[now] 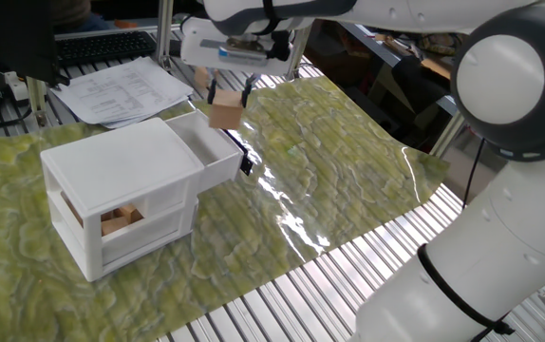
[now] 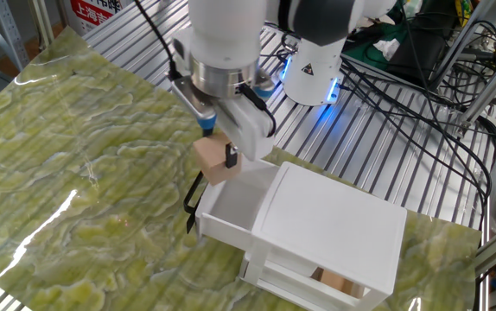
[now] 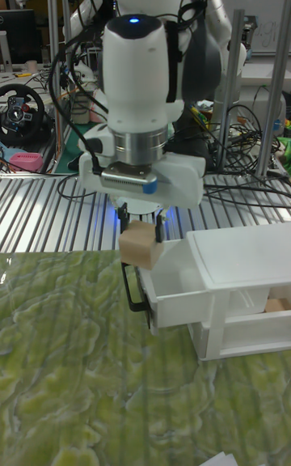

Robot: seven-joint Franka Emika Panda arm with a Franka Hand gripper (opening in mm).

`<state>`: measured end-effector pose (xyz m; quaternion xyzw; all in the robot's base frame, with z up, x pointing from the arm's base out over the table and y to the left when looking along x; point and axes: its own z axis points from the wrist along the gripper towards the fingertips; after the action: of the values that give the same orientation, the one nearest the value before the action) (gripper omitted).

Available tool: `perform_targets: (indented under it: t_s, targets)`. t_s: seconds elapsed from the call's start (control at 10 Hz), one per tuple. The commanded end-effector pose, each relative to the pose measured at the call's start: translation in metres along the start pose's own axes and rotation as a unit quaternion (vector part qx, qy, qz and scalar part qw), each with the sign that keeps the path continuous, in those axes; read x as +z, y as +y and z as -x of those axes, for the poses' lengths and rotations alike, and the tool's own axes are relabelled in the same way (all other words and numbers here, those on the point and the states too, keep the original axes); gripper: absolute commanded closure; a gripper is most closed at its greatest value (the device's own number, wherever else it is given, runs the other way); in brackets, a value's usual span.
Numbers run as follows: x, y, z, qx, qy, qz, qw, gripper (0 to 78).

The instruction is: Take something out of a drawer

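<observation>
A light-tan wooden block (image 1: 225, 114) (image 2: 213, 161) (image 3: 140, 245) hangs in the air, with my gripper (image 1: 228, 99) (image 2: 219, 152) (image 3: 141, 231) shut on it. The block is above and just past the front of the upper drawer (image 1: 207, 150) (image 2: 229, 209) (image 3: 179, 291), which stands pulled out of the white two-drawer box (image 1: 121, 190) (image 2: 330, 229) (image 3: 246, 272). The drawer's black handle (image 1: 244, 161) (image 2: 193, 200) (image 3: 133, 288) sits below the block. Inside, the open drawer looks bare.
More tan blocks (image 1: 119, 220) (image 2: 334, 281) (image 3: 276, 305) lie in the lower drawer. A green patterned mat (image 1: 329, 161) covers the table. Papers (image 1: 125, 90) and a keyboard (image 1: 102, 45) lie at the back. Cables (image 2: 403, 95) trail over the metal slats.
</observation>
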<state>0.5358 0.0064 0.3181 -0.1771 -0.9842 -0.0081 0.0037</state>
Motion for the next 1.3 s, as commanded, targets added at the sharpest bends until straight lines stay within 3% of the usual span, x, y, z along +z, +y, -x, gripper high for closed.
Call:
perform_targets:
  t_s: [0.1, 0.7, 1.0, 1.3]
  targets:
    - [-0.005, -0.018, 0.024, -0.096, 0.0, -0.004, 0.9954, 76.2]
    - [0.003, -0.032, 0.037, -0.14, -0.004, -0.005, 0.9901, 76.2]
    - [0.005, -0.035, 0.039, -0.169, -0.008, -0.022, 0.9854, 76.2]
    - [0.009, -0.04, 0.043, -0.188, -0.007, -0.023, 0.9818, 76.2]
